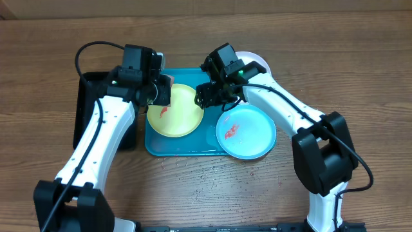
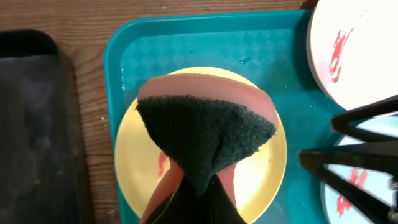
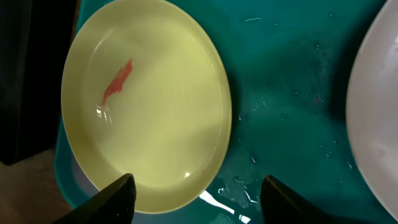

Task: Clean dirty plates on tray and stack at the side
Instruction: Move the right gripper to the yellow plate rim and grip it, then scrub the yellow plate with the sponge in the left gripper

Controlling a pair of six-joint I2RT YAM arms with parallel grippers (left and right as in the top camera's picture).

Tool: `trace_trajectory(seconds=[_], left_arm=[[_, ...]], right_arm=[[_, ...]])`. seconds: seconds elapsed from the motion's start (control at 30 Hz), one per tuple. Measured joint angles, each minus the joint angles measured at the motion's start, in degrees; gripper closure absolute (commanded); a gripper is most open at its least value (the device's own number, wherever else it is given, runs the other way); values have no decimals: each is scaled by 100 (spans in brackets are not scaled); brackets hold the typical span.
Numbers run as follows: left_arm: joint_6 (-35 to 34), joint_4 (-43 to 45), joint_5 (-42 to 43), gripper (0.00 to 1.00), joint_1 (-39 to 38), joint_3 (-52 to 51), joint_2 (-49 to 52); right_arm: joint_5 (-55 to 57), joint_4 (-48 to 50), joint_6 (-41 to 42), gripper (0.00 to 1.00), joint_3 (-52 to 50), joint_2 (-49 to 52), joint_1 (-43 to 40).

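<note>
Where the left gripper [image 1: 161, 95] clenches a folded pink-and-green sponge [image 2: 205, 134], its wrist view shows the yellow plate [image 2: 127, 168] directly below, on the turquoise tray [image 2: 205, 43]. The right gripper [image 3: 202, 200], released, spreads over that plate's rim. Only its view shows the red smear [image 3: 118, 81] uncovered. Overhead alone shows the blue plate [image 1: 248, 132] overhanging the tray onto the surface [image 1: 193, 187], and the white plate [image 1: 257, 63] beyond.

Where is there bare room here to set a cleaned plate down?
Bare wood table spans the whole front of the tray. A narrow wet strip of tray shows between the yellow plate and blue plate. Crowded: left gripper with the sponge and right gripper over the yellow plate.
</note>
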Motion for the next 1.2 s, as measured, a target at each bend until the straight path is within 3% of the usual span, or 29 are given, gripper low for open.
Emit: trace_trajectory(seconds=[0.77,1.03,1.2], left_arm=[[-369,424,13,96,-214,0,1661],[-369,457,-146,96,-214,0,1773],[-372,260,-527,96,-214,2,1773]], right_arm=[[31,284,907,73,-26,507,151],[63,199,1086,80,-96,704,151],[39,144,1121,93,-103,754,153]])
